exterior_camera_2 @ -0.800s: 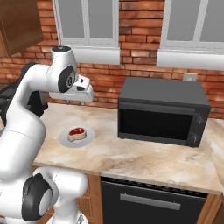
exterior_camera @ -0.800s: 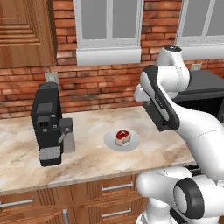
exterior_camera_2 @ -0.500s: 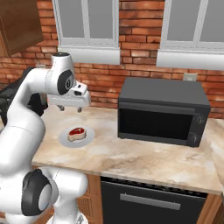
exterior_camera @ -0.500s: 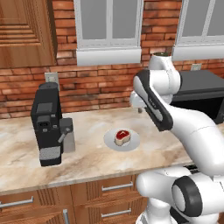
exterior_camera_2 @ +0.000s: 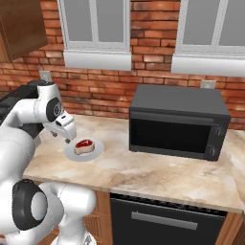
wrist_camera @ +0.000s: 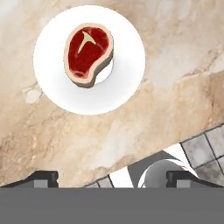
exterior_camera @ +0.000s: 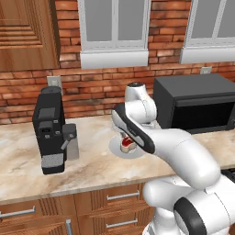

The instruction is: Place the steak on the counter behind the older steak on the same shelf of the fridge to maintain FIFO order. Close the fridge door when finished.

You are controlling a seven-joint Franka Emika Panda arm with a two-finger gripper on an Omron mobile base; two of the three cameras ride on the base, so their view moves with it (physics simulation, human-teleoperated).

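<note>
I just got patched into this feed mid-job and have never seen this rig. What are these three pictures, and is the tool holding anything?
A white robot arm on a driving base is at work in a simulated kitchen. Two pictures come from cameras on the base, behind the arm to its left and right. The third looks down from the hand itself. The tool hangs over the counter, fingertips spread wide with nothing between them. Below it the steak, red with a cream rim, lies on a white plate. The same steak shows from the right side. Also on the counter: a black coffee machine and a dark microwave.
</note>
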